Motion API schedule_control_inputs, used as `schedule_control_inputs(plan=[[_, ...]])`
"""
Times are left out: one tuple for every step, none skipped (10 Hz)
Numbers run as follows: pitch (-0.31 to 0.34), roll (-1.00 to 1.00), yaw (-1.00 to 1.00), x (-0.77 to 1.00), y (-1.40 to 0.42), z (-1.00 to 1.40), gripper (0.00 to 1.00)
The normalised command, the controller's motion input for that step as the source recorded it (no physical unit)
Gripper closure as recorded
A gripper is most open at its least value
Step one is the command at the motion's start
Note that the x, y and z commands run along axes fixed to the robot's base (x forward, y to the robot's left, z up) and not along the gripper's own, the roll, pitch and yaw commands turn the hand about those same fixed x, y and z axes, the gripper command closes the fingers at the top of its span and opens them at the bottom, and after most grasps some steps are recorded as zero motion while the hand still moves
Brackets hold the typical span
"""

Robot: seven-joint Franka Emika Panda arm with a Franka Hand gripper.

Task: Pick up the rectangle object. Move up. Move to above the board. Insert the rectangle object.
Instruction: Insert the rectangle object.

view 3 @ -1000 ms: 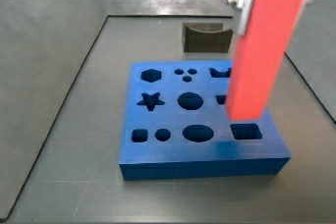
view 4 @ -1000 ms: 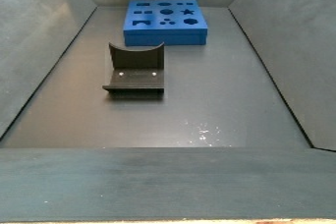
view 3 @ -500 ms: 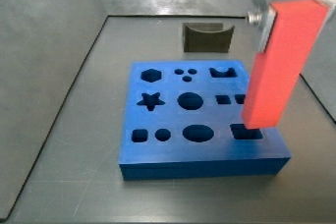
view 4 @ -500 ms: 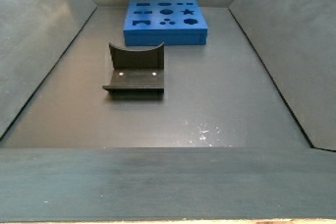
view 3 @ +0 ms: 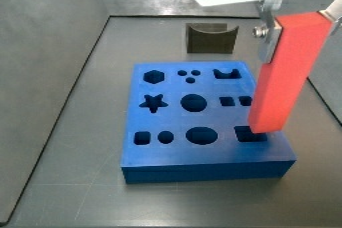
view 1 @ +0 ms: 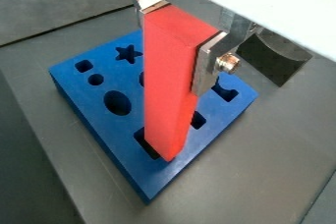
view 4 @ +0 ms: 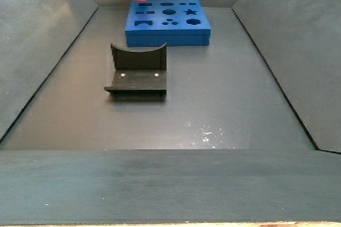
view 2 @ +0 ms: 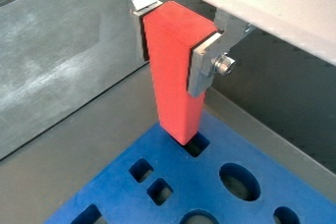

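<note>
One bar (view 3: pixel 286 72), clamped upright in gripper (view 1: pixel 178 27), now lower and right over board (view 3: pixel 174 157); tip nearing rectangular hole (view 3: pixel 250 133).

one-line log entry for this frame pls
phase: insert | gripper: shut on rectangle object, above board | bar upright, lower end at rectangular hole at board edge, not seated | fixture: apart

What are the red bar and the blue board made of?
The rectangle object, held upright in the gripper, looks like smooth matte plastic: even colour, no shine. The board looks matte too, perhaps foam or plastic; its cut-outs have clean edges.
</note>
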Motion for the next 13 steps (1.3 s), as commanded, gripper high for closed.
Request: schedule_control_inputs(plan=[[-0.197,0.1,0.02,-0.11,-0.04,-0.18,1.0],[-0.149,0.14,0.01,-0.07,-0.09,-0.22,1.0],[-0.117,0.18,0.0,-0.05,-0.11,-0.26,1.0],[-0.1,0.23,0.0,-0.06,-0.12,-0.3,1.0],[-0.063,0.34,0.0,-0.13,-0.17,-0.35,1.0],[-0.029,0.41,0.01,-0.2,-0.22,-0.35,1.0],[-0.051,0.4,0.05,-0.28,-0.14,-0.36,1.0],[0.0,0.38,0.06,-0.3,-0.08,-0.25,1.0],[0.0,0.27,0.02,-0.22,-0.01,-0.12,1.0],[0.0,0.22,0.01,-0.07,-0.06,-0.27,1.0],[0.0,0.24,0.07,0.0,-0.11,-0.66,1.0],[0.037,0.24,0.13,0.11,-0.1,-0.86,1.0],[0.0,0.0,0.0,0.0,0.0,-0.03,1.0]])
